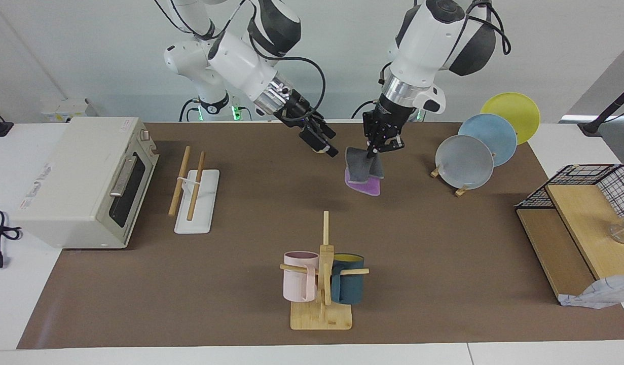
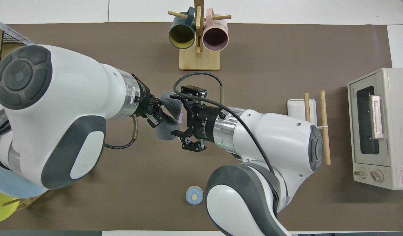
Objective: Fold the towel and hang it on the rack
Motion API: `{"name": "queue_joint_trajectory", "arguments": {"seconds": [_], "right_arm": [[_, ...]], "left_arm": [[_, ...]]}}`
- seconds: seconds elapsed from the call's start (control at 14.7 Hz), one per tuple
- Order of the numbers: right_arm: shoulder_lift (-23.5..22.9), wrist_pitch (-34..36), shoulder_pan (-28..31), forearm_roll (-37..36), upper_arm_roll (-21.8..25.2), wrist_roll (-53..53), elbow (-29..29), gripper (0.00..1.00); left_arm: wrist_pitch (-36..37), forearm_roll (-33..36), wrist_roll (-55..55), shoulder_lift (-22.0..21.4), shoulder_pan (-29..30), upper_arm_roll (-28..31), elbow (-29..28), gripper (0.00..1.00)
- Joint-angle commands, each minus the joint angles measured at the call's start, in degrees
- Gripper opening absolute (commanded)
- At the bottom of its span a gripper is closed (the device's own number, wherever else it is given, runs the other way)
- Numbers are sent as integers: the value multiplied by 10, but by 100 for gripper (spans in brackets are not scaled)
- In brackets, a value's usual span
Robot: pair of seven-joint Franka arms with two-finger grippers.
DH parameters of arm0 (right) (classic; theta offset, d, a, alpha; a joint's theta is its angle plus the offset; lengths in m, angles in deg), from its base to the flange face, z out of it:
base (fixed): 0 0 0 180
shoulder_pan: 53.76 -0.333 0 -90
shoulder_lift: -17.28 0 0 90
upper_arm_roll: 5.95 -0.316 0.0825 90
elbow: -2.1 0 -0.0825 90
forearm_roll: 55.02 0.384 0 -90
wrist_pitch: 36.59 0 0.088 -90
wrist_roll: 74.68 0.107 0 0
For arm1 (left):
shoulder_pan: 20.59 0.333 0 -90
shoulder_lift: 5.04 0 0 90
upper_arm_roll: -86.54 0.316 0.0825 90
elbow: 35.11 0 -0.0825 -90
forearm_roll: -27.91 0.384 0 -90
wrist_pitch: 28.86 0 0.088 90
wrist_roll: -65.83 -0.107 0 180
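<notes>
The towel (image 1: 360, 170) hangs from my left gripper (image 1: 375, 148), which is shut on its upper edge. The dark grey face shows and the purple lower part hangs above the table. In the overhead view the towel (image 2: 168, 131) lies between the two grippers. My left gripper (image 2: 155, 113) pinches it there. My right gripper (image 1: 326, 144) is open and empty, in the air beside the towel and apart from it, toward the right arm's end; its jaws stand wide in the overhead view (image 2: 182, 119). The rack (image 1: 192, 187) lies flat near the toaster oven, also seen from overhead (image 2: 314, 124).
A toaster oven (image 1: 88, 182) stands at the right arm's end. A mug tree (image 1: 324, 274) with a pink and a teal mug stands farther out. A plate stand with plates (image 1: 474, 157), a wooden shelf with a wire basket (image 1: 580, 218) and a white patterned cloth (image 1: 600, 296) are at the left arm's end.
</notes>
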Motion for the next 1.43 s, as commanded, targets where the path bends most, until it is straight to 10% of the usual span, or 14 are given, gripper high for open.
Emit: {"name": "queue_joint_trajectory", "arguments": {"seconds": [0.0,0.27,0.55,1.37], "right_arm": [[-12,-5,7,10,3,-34,0,100],[-18,-2,17,11,4,-72,-2,96],[-23,17,30,12,4,-72,-20,3],[-26,68,37,-5,9,-139,-31,0]], "left_arm": [[-3,15,35,3,-15,3,7,0],[1,15,38,3,-16,4,7,0],[3,15,47,2,-16,3,7,0],[5,17,48,1,-23,3,4,0]]}}
